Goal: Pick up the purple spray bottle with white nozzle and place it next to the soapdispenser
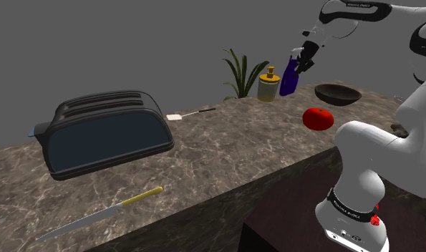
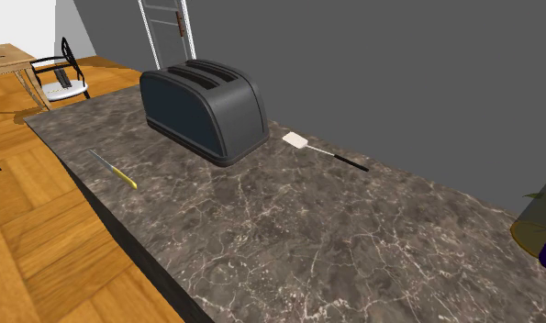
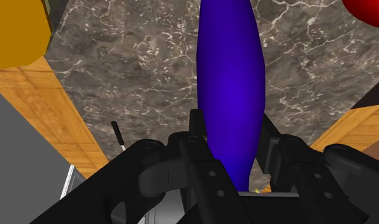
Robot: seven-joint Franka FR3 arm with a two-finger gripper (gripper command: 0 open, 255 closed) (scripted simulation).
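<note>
My gripper point(image 1: 303, 60) clamps the purple spray bottle point(image 1: 288, 80), just beside the soap dispenser point(image 1: 268, 84), in the shoulder view. Second exterior view: both at the right edge. Wrist view: fingers point(image 3: 195, 130) pinch its tapering upper body; probably light, rigid, slick, so holding there suits

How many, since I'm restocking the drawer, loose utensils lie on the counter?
2. A yellow-handled knife lies near the front edge of the counter, before the toaster; a white-headed spatula lies behind the toaster, nearer the wall. The toaster might hide others.
</note>
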